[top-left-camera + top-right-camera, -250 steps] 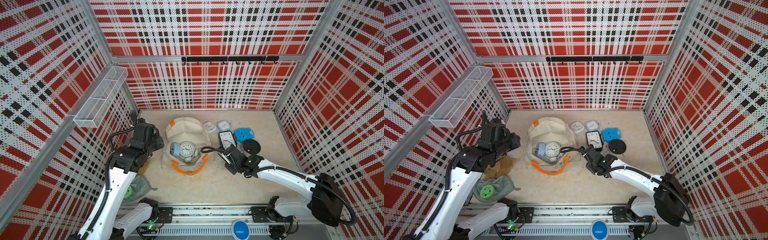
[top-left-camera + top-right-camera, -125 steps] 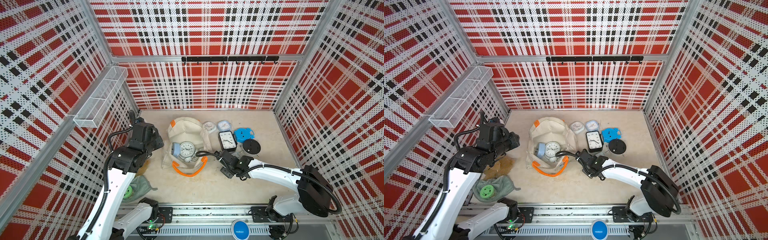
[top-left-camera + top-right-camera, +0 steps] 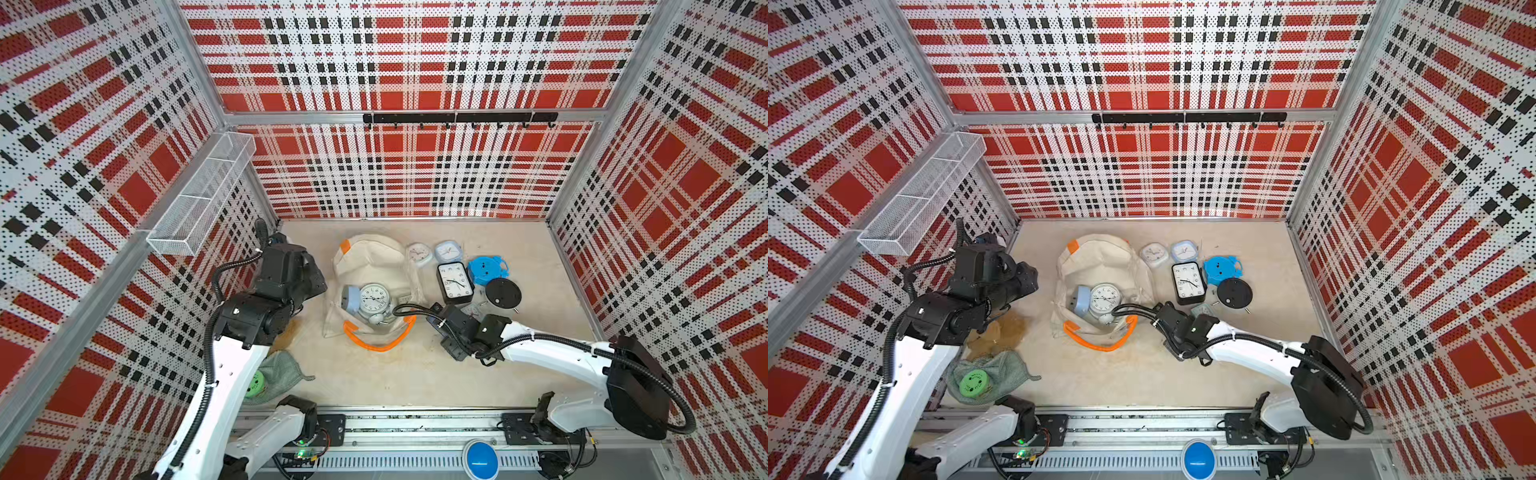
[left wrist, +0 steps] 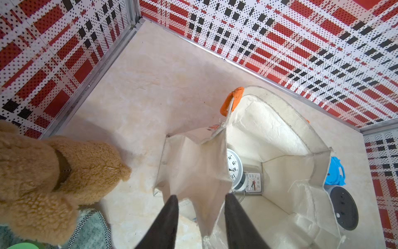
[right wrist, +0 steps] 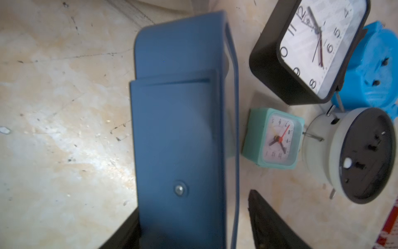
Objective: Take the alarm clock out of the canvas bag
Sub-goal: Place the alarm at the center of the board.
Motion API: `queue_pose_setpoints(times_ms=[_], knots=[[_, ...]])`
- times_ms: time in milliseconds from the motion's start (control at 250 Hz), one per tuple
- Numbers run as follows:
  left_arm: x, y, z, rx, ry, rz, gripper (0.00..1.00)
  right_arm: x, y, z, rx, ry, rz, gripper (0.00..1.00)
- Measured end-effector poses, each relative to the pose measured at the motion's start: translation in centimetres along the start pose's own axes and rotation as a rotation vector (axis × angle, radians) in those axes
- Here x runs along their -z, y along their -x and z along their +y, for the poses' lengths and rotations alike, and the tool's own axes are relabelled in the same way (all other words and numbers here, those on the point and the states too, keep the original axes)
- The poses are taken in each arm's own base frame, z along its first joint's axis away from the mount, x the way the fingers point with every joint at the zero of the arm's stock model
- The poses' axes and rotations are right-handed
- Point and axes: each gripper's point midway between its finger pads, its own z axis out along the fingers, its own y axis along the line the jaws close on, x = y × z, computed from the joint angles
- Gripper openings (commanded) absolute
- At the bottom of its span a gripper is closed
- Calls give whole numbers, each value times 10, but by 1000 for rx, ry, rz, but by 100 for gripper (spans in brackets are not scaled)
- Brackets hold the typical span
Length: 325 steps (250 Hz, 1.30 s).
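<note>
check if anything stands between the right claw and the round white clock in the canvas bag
Yes. A navy clock stands between the right claw's open jaws, and the canvas bag's side wall and orange handle lie between that claw and the round white clock. From above, the bag's mouth is open.

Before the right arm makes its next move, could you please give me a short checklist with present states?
1. Left fingers are empty, above the cream canvas bag with orange handles, its mouth standing open by itself: ok.
2. Round white alarm clock lies exposed inside the bag: ok.
3. Dark blue rectangular clock is outside the bag, between the right fingers: ok.
4. Right fingers clear of that clock: gap visible at one finger, other side hidden: cannot tell.
5. Small mint-green square clock sits close beside the right fingers, so withdrawing looks tight: not ok.
</note>
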Motion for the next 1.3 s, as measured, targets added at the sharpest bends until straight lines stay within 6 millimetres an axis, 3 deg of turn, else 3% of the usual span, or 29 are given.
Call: queue_pose_setpoints(times_ms=[292,576,672,744,812,912,1012,1088,1184,1300], knots=[[0,0,1,2,3,-2,40,0,-10,24,3,122,47,82],[1,0,0,5,1,-2,40,-20,-19,19,-15,40,144,84],[6,3,-6,-8,-15,-5,40,-16,-17,15,-24,21,138,83],[15,7,-18,-35,-52,-11,40,-1,-8,10,-40,29,83,83],[25,12,-32,-66,-95,-19,41,26,11,2,-65,48,-24,82],[37,10,-57,-112,-175,-15,44,81,54,-16,-120,73,-224,81],[41,-13,-84,-145,-257,43,46,137,104,-33,-177,94,-399,82],[34,-43,-99,-152,-295,113,46,164,136,-40,-212,105,-476,83],[14,-92,-104,-146,-286,217,46,171,175,-41,-253,114,-497,85],[-12,-146,-96,-117,-232,315,45,139,213,-28,-289,125,-430,87]])
